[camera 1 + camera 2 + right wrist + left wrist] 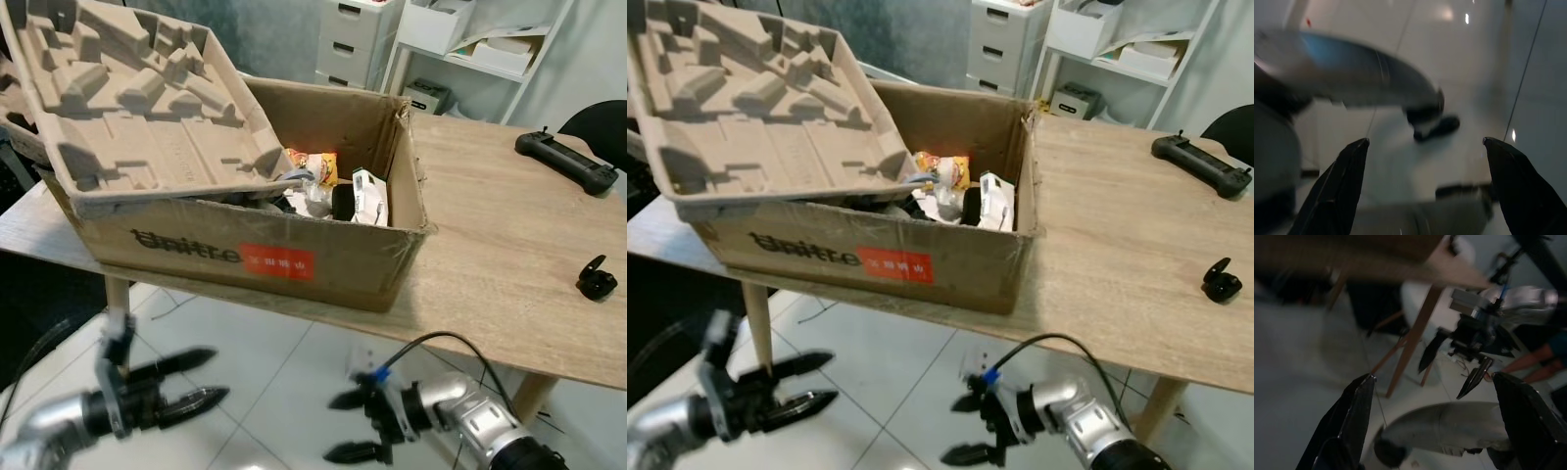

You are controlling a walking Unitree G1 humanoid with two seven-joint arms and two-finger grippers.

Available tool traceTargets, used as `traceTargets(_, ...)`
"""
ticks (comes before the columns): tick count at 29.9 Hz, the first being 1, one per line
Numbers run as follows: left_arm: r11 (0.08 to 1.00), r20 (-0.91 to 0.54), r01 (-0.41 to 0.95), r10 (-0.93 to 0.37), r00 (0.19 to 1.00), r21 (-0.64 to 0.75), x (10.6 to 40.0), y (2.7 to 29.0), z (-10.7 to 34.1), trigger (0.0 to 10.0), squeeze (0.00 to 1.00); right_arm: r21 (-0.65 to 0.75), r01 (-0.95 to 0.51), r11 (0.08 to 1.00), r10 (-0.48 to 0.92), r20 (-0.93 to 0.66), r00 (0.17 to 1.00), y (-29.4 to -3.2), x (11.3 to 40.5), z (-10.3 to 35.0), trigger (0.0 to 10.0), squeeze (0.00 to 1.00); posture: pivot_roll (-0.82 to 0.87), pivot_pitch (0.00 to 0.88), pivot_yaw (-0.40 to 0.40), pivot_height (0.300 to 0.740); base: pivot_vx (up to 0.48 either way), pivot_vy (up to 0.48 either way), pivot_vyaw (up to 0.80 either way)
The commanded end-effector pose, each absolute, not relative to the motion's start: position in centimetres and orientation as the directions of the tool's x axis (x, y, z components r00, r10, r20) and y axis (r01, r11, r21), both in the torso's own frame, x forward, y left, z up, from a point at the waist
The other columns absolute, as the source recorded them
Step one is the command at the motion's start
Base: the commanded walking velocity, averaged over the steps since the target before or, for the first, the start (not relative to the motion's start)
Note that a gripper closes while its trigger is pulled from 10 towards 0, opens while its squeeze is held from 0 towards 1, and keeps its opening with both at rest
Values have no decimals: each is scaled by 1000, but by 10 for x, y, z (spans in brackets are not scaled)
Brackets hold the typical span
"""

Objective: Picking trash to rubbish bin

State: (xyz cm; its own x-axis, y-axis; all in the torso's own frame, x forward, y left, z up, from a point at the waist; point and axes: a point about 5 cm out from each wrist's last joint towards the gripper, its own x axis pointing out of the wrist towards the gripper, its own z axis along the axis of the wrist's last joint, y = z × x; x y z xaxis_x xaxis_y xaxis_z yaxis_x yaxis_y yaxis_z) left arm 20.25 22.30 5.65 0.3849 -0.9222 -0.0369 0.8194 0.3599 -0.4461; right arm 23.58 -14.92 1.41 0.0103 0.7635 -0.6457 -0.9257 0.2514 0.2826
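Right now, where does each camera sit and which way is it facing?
Left and right eye views: on the head, looking forward and down at the brown cardboard box on the light wooden table; left gripper and right gripper below.
Left wrist view: along its open fingers, facing the right gripper.
Right wrist view: along its fingers, facing white floor.

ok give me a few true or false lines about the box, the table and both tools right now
1. The cardboard box sits on the wooden table. True.
2. The left tool grips a piece of trash. False: its fingers are spread and hold nothing, low over the floor.
3. A moulded pulp tray rests across the box's top. True.
4. The black controller lies inside the box. False: it lies on the table, away from the box.
5. The right tool is open, below the table edge. True.
6. The box is empty. False: wrappers and other trash lie inside.
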Motion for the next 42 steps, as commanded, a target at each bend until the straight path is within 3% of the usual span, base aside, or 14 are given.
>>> traceTargets(1, 408, -94, 772, -904, 418, -488, 200, 218, 35, 10000, 0, 254, -922, 293, 652, -758, -2, -164, 228, -6, 10000, 0, 5, 95, -18, 740, 0, 0, 0)
traceTargets(7, 511, -197, 636, -844, 499, -579, 191, 211, -3, 10000, 0, 204, -905, 373, 453, -892, -14, -195, 210, -34, 10000, 0, 4, 96, -19, 740, 0, 0, 0)
traceTargets(9, 631, -304, 515, -755, 582, -581, 189, 210, -23, 10000, 0, 142, -883, 446, 331, -943, 16, -212, 199, -48, 10000, 0, -1, 92, -20, 740, 0, 0, 0)
traceTargets(12, 695, -372, 428, -691, 620, -578, 188, 210, -33, 10000, 0, 100, -864, 494, 266, -963, 40, -220, 192, -55, 10000, 0, -1, 89, -20, 740, 0, 0, 0)
traceTargets(14, 820, -518, 233, -522, 677, -523, 184, 213, -52, 10000, 0, 0, -787, 617, 158, -980, 123, -232, 181, -67, 10000, 0, 0, 88, -19, 740, 0, 0, 0)
traceTargets(16, 862, -578, 156, -447, 683, -482, 182, 215, -59, 10000, 0, -34, -745, 666, 128, -979, 159, -235, 177, -70, 10000, 0, 0, 88, -19, 740, 0, 0, 0)
traceTargets(17, 925, -676, -8, -272, 685, -381, 174, 222, -70, 10000, 0, -118, -614, 780, 71, -959, 275, -239, 172, -76, 10000, 0, 0, 88, -18, 740, 0, 0, 0)
traceTargets(25, 932, -747, -151, -160, 645, -330, 160, 220, -82, 10000, 0, -215, -392, 895, -59, -926, 372, -249, 157, -83, 10000, 0, -5, 86, -11, 740, 0, 0, 0)
traceTargets(27, 938, -793, -204, -107, 600, -281, 153, 220, -87, 10000, 0, -194, -141, 971, -118, -898, 424, -255, 149, -85, 10000, 0, -4, 80, -10, 740, 0, 0, 0)
traceTargets(29, 941, -807, -217, -88, 584, -259, 151, 220, -89, 10000, 0, -178, -53, 983, -137, -887, 440, -256, 147, -85, 10000, 0, -4, 80, -10, 740, 0, 0, 0)
traceTargets(30, 941, -834, -250, -59, 548, -230, 145, 220, -92, 10000, 0, -117, 173, 978, -184, -874, 451, -260, 141, -86, 10000, 0, -1, 79, -9, 740, 0, 0, 0)
traceTargets(35, 950, -868, -258, -26, 496, -176, 138, 219, -96, 10000, 0, -74, 332, 940, -223, -871, 438, -260, 136, -88, 10000, 0, 5, 82, -9, 740, 0, 0, 0)
traceTargets(42, 970, -897, -222, 8, 441, -101, 133, 215, -100, 10000, 0, -96, 286, 953, -218, -874, 434, -253, 137, -90, 10000, 0, 18, 75, -18, 740, 0, 0, 0)
